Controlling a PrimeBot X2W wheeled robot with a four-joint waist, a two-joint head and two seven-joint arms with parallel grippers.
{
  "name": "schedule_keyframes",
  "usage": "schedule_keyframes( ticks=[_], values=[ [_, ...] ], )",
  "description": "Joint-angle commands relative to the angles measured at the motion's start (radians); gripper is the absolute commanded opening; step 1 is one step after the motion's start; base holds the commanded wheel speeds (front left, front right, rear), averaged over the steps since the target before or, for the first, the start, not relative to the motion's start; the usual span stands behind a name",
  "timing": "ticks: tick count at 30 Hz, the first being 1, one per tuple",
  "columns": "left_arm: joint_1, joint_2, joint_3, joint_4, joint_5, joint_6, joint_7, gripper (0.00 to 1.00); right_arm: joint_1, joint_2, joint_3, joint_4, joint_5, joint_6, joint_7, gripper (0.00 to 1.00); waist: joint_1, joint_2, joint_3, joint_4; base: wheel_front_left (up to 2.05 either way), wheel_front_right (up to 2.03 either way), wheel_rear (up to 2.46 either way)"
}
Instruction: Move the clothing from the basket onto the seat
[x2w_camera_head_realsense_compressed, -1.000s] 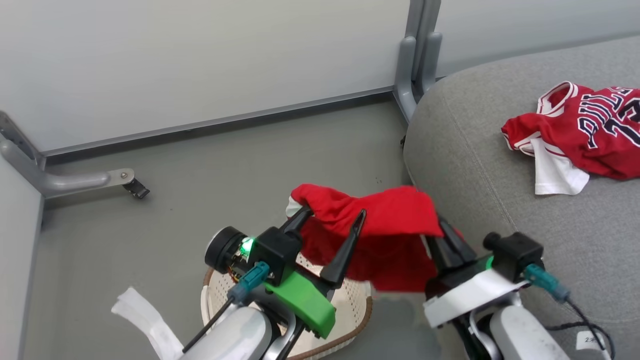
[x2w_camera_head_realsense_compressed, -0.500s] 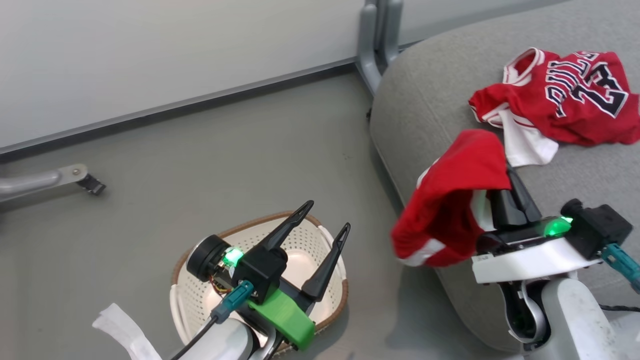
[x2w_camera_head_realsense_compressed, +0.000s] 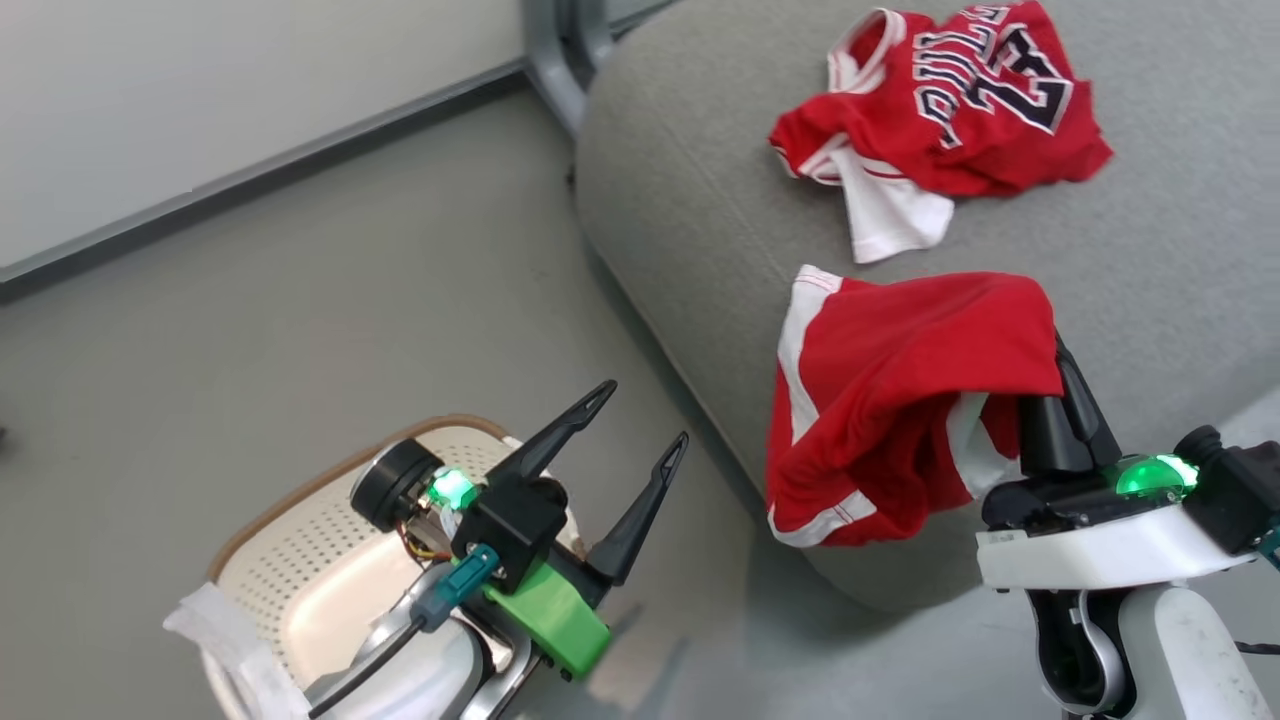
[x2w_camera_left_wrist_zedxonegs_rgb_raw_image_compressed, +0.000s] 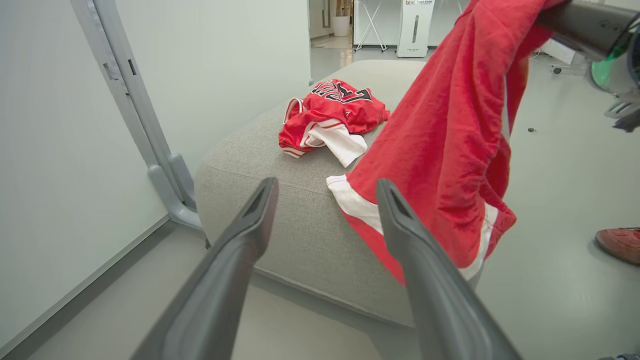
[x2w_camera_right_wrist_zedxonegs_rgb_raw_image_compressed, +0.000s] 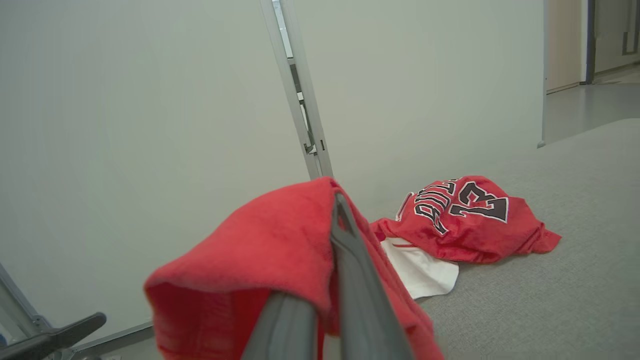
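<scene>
- Right gripper (x2w_camera_head_realsense_compressed: 1062, 395): fingers pressed together and clamped on the striped garment (x2w_camera_head_realsense_compressed: 900, 390). In the head view the fingertips are buried under red cloth. In the right wrist view one finger is bare and the other is draped over.
- Striped garment: hangs bunched from that grip over the near rounded edge of the seat (x2w_camera_head_realsense_compressed: 690, 230), with its white side stripe and hem trim showing. Whether its lower folds touch the cushion cannot be determined. In the left wrist view its top is cut off by the frame edge.
- Jersey (x2w_camera_head_realsense_compressed: 950, 110): lies crumpled on the seat top, farther in and apart from the hanging garment. The dark lettering and numerals are partly folded under and not fully legible. A white panel sticks out on its near side.
- Left gripper (x2w_camera_head_realsense_compressed: 642, 412): fingers spread wide with nothing between them. The wrist is over the basket (x2w_camera_head_realsense_compressed: 285, 545) and the fingers reach past its rim above the floor (x2w_camera_head_realsense_compressed: 300, 320).
- Basket: stands on the floor beside the seat. Much of it is covered by the left wrist and forearm, so its interior is seen only in part.
- White strip (x2w_camera_head_realsense_compressed: 230, 640): overlaps the basket's left side. What it is attached to cannot be made out.
- Shoe (x2w_camera_left_wrist_zedxonegs_rgb_raw_image_compressed: 620, 242): reddish, on the floor at the right edge of the left wrist view, cut off by the frame.
</scene>
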Motion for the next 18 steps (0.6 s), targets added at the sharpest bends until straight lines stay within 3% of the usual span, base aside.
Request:
schedule_keyframes(
  ticks=[1, 10, 14, 18],
  values=[
    [-0.021, 0.012, -0.002, -0.003, 0.016, -0.006, 0.004, 1.00, -0.001, -0.001, -0.001, -0.013, 0.011, -0.001, -0.001, 0.00, 0.0000, -0.0001, 0.078, -0.111, 0.00, 0.00, 0.00],
    [-0.080, 0.014, -0.015, -0.029, 0.029, -0.023, 0.041, 1.00, -0.122, -0.001, -0.050, -0.079, 0.072, -0.001, -0.001, 0.00, 0.0000, -0.0001, 0.194, -0.139, 0.00, 0.00, 0.00],
    [-0.129, 0.039, -0.005, -0.064, 0.056, -0.018, 0.060, 1.00, -0.269, -0.001, -0.159, -0.105, 0.156, -0.001, -0.001, 0.00, 0.0000, -0.0001, 0.290, -0.116, 0.00, 0.00, 0.00],
    [-0.183, 0.055, -0.001, -0.095, 0.073, -0.033, 0.089, 1.00, -0.446, -0.005, -0.298, -0.090, 0.147, -0.001, -0.001, 0.00, 0.0000, -0.0001, 0.383, -0.064, 0.00, 0.00, 0.00]
  ],
)
